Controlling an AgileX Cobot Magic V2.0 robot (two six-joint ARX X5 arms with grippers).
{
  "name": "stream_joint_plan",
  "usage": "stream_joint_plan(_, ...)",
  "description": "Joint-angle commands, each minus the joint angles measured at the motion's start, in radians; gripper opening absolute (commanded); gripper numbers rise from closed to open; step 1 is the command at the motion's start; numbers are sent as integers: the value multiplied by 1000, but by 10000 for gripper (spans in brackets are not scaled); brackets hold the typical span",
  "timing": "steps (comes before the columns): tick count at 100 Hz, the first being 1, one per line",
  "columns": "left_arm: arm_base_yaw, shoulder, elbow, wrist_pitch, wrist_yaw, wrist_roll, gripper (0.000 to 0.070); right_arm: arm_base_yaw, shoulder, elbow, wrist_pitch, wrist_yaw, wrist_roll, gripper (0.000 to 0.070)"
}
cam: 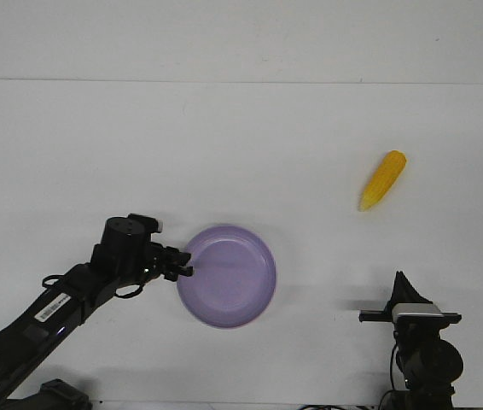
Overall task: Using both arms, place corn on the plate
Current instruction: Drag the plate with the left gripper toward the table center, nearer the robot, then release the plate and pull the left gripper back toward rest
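The yellow corn (383, 180) lies on the white table at the right, its paler pointed tip towards me. The lavender plate (254, 295) sits near the front centre and holds nothing. My left gripper (185, 268) is at the plate's left rim, its fingers close together on the rim. My right gripper (401, 280) is low at the front right, well short of the corn. Its fingers come together in a point and hold nothing.
The white table (241, 145) runs back to a pale wall. The left arm (62, 307) reaches in from the front left corner. The right arm's wrist block (412, 314) sits near the front edge.
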Motion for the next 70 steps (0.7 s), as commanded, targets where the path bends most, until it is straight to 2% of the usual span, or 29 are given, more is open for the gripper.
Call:
stream_joint_plan(1, -29, 44, 9, 23, -29, -33, 4, 0, 0, -3, 10, 3, 10, 13)
stream_joint_plan(23, -82, 170, 9, 96, -69, -30, 4, 0, 0, -3, 10, 3, 10, 13)
stream_joint_plan(48, -82, 228, 9, 114, -86, -14, 9, 0, 0, -3, 10, 3, 10, 13)
stream_joint_plan(54, -82, 228, 9, 115, -86, -14, 80, 0, 0, -3, 10, 3, 10, 13)
stream_joint_plan(65, -82, 228, 9, 115, -87, -14, 368, 0, 0, -3, 10, 3, 10, 13)
stream_joint_plan(70, -82, 228, 9, 115, -87, -14, 409, 0, 0, -3, 10, 3, 10, 13)
